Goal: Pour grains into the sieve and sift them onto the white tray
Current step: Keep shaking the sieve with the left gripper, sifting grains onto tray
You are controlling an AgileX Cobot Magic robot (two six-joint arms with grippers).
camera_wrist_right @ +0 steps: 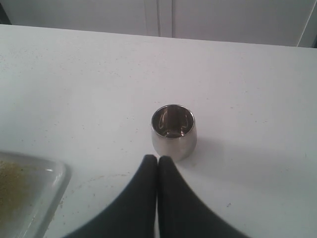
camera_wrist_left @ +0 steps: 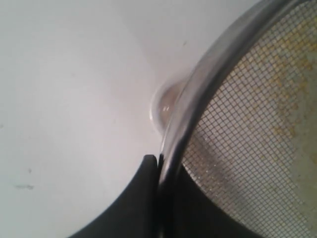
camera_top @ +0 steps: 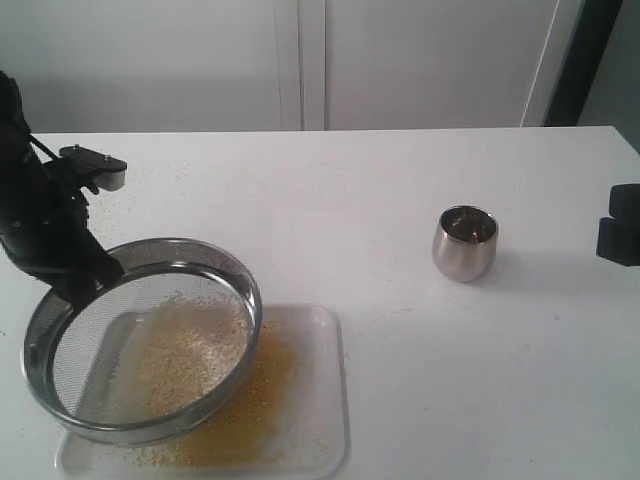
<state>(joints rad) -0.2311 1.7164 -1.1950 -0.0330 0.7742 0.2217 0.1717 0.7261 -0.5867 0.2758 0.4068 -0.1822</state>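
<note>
The pale yellowish grains (camera_top: 190, 350) lie in the wide round steel mesh sieve (camera_top: 110, 340), tilted over the flat white rectangular tray (camera_top: 322, 400), its rim pinched by the left gripper (camera_wrist_left: 158, 163), while the right gripper (camera_wrist_right: 157, 163), closed and empty, is near the small steel cup (camera_wrist_right: 173, 131).

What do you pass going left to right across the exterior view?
left arm → sieve → cup → right gripper at the frame edge. The tray lies under the sieve, so it is left out.
</note>
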